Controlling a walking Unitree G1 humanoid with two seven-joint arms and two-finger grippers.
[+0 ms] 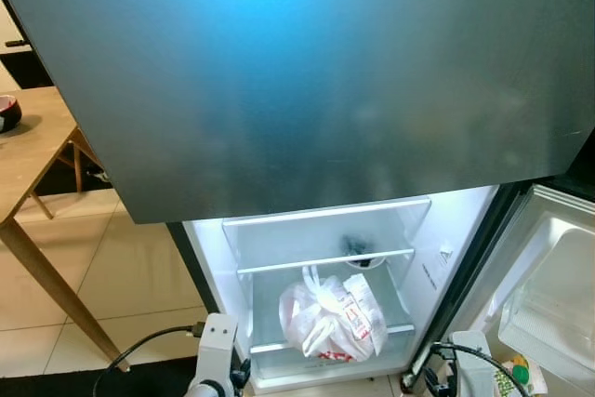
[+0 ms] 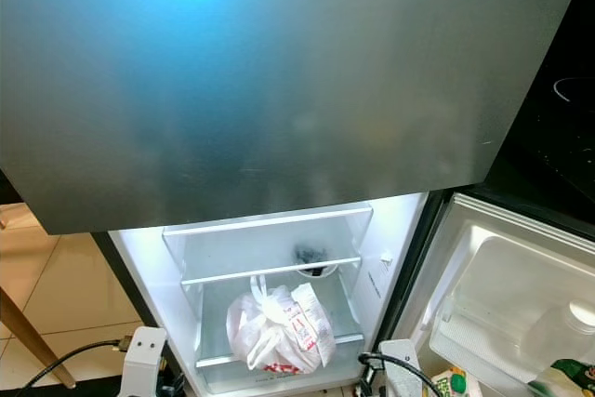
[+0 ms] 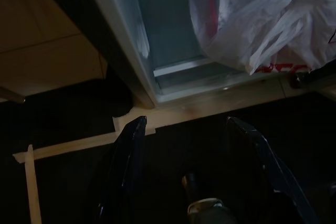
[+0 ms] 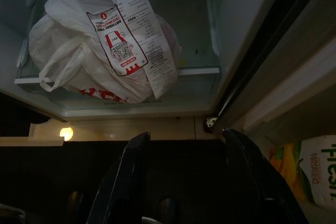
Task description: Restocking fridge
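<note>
The fridge's lower compartment (image 1: 409, 230) stands open and lit. A knotted white plastic bag (image 1: 333, 316) with red print and a long receipt (image 4: 142, 40) lies on the lower glass shelf (image 4: 194, 71). Behind it sits a white bowl with something dark in it. My left gripper (image 3: 185, 124) hangs low in front of the fridge's bottom left corner, open and holding nothing. My right gripper (image 4: 186, 136) hangs low near the bottom right corner, also open and holding nothing. Both are short of the shelf and apart from the bag (image 3: 262, 19).
The grey upper door (image 1: 307, 72) is closed above. The fridge door (image 1: 548, 276) swings open to the right; its bin (image 2: 502, 323) holds a carton (image 4: 310, 174) and bottles (image 2: 567, 374). A wooden table (image 1: 28, 146) with a bowl (image 1: 7, 111) stands at left.
</note>
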